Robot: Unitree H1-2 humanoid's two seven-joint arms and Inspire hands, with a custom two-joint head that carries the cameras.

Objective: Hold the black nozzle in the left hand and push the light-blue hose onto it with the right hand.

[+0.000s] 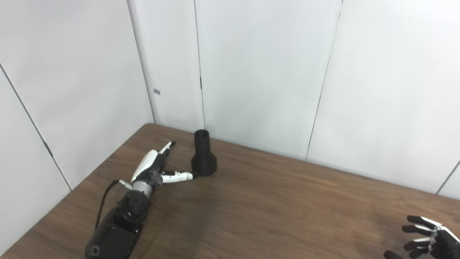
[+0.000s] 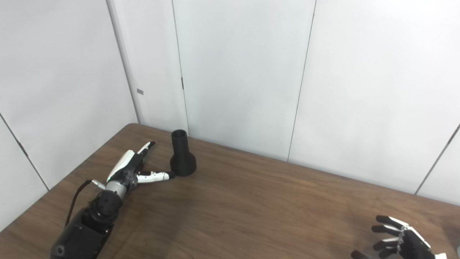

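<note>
Two hands: both empty, fingers spread.
Left hand [image 1: 152,169]: flat and low over the table, thumb tip touching the black nozzle [image 1: 203,154] base.
Nozzle: upright just beyond the thumb, flared matte base, narrow neck up.
Right hand [image 2: 399,241]: well apart, fingers curled apart.
Table [image 1: 287,208]: dark wood grain.
Walls [image 1: 269,72]: plain white panels.
</note>
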